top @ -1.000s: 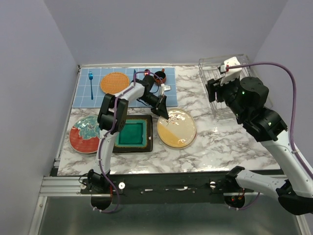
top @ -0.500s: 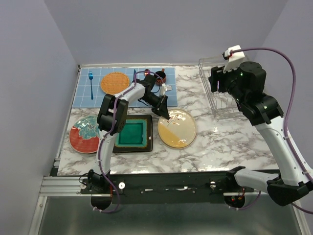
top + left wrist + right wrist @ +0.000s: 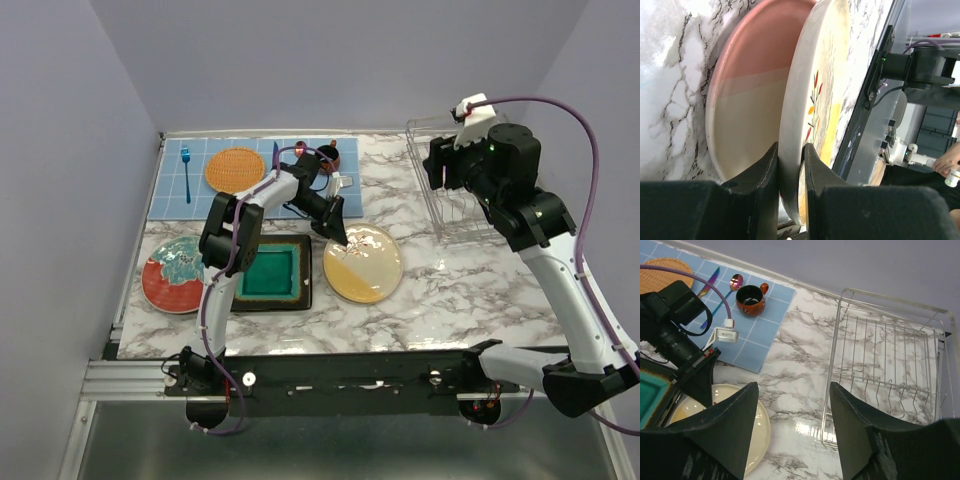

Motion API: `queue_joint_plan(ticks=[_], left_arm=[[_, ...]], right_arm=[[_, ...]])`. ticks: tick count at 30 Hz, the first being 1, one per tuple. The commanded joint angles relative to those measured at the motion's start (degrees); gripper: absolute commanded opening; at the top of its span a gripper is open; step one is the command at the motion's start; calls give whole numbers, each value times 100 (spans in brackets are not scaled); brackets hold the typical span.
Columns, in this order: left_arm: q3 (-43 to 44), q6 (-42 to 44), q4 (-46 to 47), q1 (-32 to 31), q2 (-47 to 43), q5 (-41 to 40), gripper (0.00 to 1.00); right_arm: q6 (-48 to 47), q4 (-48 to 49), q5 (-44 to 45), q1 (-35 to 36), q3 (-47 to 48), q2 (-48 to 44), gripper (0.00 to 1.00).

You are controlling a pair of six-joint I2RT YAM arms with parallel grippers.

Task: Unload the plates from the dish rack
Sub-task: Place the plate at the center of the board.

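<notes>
Open marble from 4 to 6 o'clock on the white veined table (image 3: 450,290), bare between the plates and the near rail. Pale walls close in at 9, 12 and 3.

At 1 to 2 o'clock, hard in the far right corner, the rectangular silvery wire dish rack (image 3: 885,350). Hovering over its 9 o'clock side, the right gripper (image 3: 793,386), fingers spread wide, marble and rack wire showing between them.

Near centre, pinched at its 11 o'clock rim by the left gripper (image 3: 790,150), the round cream-yellow plate with a red-and-orange sprig (image 3: 812,100). Tilted up off a round pink-and-beige plate (image 3: 750,105) lying flat beneath.

Just at 9 o'clock of that pair, the square dark plate with a teal centre (image 3: 268,273). Farther out toward 8 o'clock, by the table edge, the round red plate with a teal far part. Left arm stretched across above the square plate's far side.

At 10 to 11 o'clock, a blue tiled mat (image 3: 165,200) carrying a round orange woven disc (image 3: 234,168), a blue fork (image 3: 186,170), a dark reddish mug (image 3: 751,300) and a shiny spoon (image 3: 734,282).

Gripped stretch of the sprig plate's rim hidden behind the left fingers. Contact between the two plates at the opposite rim not to be told. Part of the rack covered by the right arm from above, and its near right corner by a finger in the wrist view.
</notes>
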Motion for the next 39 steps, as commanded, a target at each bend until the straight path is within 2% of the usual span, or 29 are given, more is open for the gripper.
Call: queue_joint_plan(ticks=[1, 16, 21, 30, 39], left_arm=[[-115, 527, 480, -197, 56, -1591, 0], [69, 694, 173, -258, 249, -2154, 1], [105, 773, 67, -276, 267, -2540, 9], [158, 852, 5, -329, 329, -2866, 12], [202, 931, -21, -346, 452, -2954, 29]], right_arm=[[-57, 20, -227, -29, -167, -163, 67], [-110, 12, -402, -38, -395, -400, 66], [-101, 12, -464, -29, -439, -435, 66], [-66, -23, -499, -38, -474, -488, 65], [-66, -41, -657, -29, -466, -541, 64]])
